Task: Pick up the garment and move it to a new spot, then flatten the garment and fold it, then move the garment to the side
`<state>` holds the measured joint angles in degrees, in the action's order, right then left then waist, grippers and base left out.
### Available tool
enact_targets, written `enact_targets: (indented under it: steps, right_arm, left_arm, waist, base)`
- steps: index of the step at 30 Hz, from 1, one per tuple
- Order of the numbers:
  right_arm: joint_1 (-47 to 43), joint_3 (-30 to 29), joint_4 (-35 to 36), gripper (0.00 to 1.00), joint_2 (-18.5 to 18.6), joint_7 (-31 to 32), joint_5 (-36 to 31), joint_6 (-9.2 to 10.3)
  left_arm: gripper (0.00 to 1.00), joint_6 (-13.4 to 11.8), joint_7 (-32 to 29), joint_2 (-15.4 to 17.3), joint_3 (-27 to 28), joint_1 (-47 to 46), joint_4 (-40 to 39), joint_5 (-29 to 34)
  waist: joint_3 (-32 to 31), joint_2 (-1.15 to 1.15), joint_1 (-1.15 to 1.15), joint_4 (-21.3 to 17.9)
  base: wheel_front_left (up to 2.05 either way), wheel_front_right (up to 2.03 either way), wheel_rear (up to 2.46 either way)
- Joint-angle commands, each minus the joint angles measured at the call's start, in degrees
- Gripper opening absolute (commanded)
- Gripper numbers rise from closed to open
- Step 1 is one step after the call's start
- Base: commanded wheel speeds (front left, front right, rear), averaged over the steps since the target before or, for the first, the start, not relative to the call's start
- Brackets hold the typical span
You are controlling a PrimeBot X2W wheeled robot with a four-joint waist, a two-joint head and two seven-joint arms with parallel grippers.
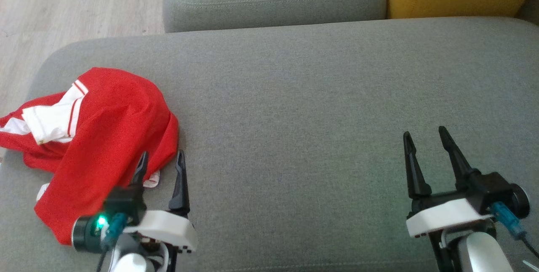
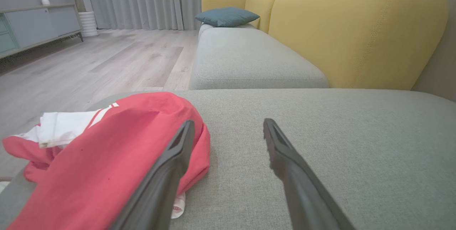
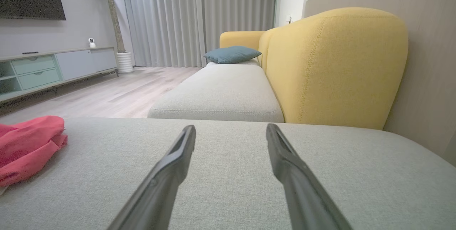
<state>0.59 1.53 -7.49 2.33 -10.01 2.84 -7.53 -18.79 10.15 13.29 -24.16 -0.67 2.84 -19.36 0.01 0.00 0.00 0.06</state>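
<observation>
The red garment (image 1: 105,137) (white trim shows among its crumpled folds) lies bunched at the left end of the grey seat cushion (image 1: 294,95), reaching that cushion's left edge. The left gripper (image 1: 163,153) sits just beside it, fingers spread apart and holding nothing, one finger crossing the cloth's near edge. The right gripper (image 1: 424,131) is well apart over bare cushion, fingers likewise parted and empty.

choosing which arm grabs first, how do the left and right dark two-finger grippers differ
The left gripper sits at the edge of the crumpled red-and-white garment, one finger overlapping it; the right gripper hangs over bare grey sofa cushion, well apart. The left's fingers point nearly straight ahead; the right's lean leftward. Both are open and empty.
</observation>
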Motion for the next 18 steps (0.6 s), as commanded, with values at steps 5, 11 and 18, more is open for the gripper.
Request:
enact_targets:
  steps: [5, 11, 18]
  right_arm:
    - [1.9, 1.9, 3.2, 1.00, 0.5, -1.7, -4.1, 0.04]
    - [1.5, 2.6, 4.5, 1.00, 0.5, -2.5, -1.2, 0.04]
    - [0.3, 2.1, 5.6, 1.00, 0.5, -3.7, 9.0, 0.04]
  left_arm:
    - [1.00, -2.0, 1.6, 1.6, -0.4, -3.4, -3.7, 4.0]
    - [1.00, 0.1, 2.4, -0.5, 2.1, -2.1, -6.2, 1.8]
    - [1.00, 9.3, 3.6, -6.3, 9.9, 1.0, -6.3, 0.3]
  waist:
    - [-0.1, 0.00, 0.00, 0.1]
    - [-0.1, 0.00, 0.00, 0.1]
    - [-0.1, 0.00, 0.00, 0.0]
  base:
    - [0.00, 0.00, 0.00]
    - [0.00, 0.00, 0.00]
    - [0.00, 0.00, 0.00]
